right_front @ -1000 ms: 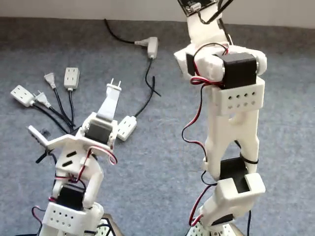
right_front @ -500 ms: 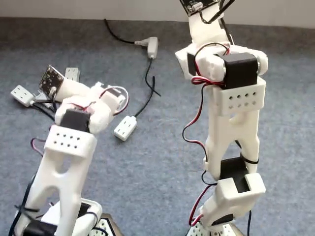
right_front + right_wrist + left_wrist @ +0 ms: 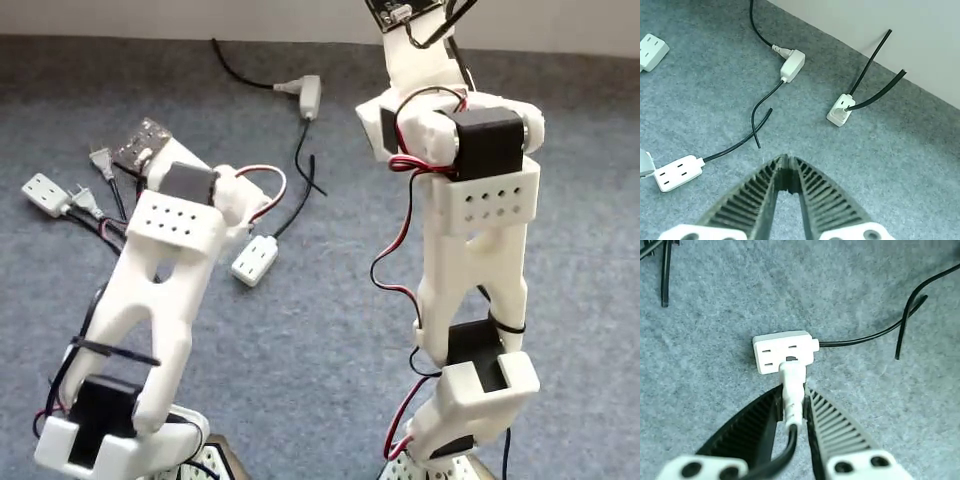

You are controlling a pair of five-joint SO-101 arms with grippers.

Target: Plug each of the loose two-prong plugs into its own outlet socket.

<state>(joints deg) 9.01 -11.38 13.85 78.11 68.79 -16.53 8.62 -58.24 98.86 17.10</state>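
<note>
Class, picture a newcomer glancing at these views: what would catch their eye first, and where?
The left end effector grips a white plug whose nose hovers above a white outlet socket on the grey carpet. In the high view the right arm towers beside the left one, and its end effector is shut on nothing, facing a white angled connector near the wall.

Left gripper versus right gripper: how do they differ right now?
The left gripper is shut on a white plug; the right gripper is shut on nothing. The left gripper holds its plug's tip above a white socket, not yet touching it; the right gripper hangs over bare carpet, apart from any socket. Both are black and ribbed, pointing down at the carpet.
</note>
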